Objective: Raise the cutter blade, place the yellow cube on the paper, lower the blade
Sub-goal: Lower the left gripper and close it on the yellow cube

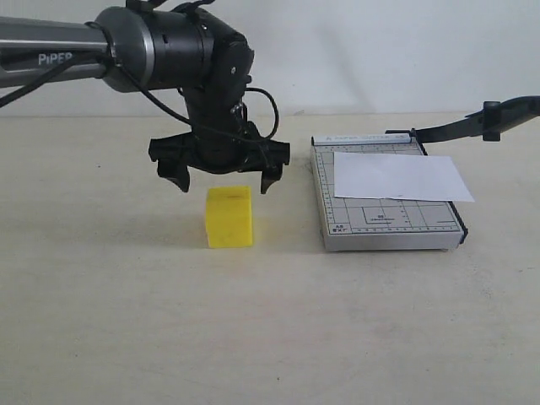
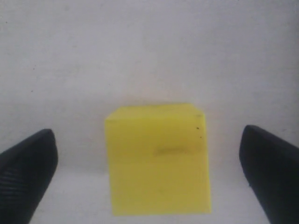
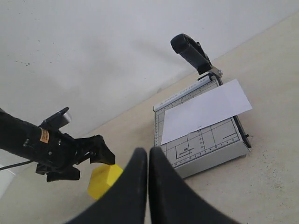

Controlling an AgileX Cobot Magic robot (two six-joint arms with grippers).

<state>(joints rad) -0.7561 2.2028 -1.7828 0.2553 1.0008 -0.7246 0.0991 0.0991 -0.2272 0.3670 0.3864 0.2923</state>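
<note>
The yellow cube (image 1: 229, 217) rests on the table to the left of the grey cutter base (image 1: 337, 221). My left gripper (image 1: 224, 181) hangs just above the cube, open, one finger (image 2: 25, 172) on each side of the cube (image 2: 158, 158) and neither touching it. The paper (image 1: 401, 177) lies on the cutter base and sticks out past its right edge. The cutter blade (image 1: 472, 125) stands raised, pointing up and to the right. In the right wrist view my right gripper (image 3: 148, 156) is shut on nothing, well away from the paper (image 3: 203, 112) and the blade handle (image 3: 190, 52).
The beige table runs back to a white wall behind the cutter. The left arm's dark body (image 1: 169, 46) reaches in from the upper left. The right wrist view also takes in the cube (image 3: 103, 179) and the left gripper (image 3: 86, 154).
</note>
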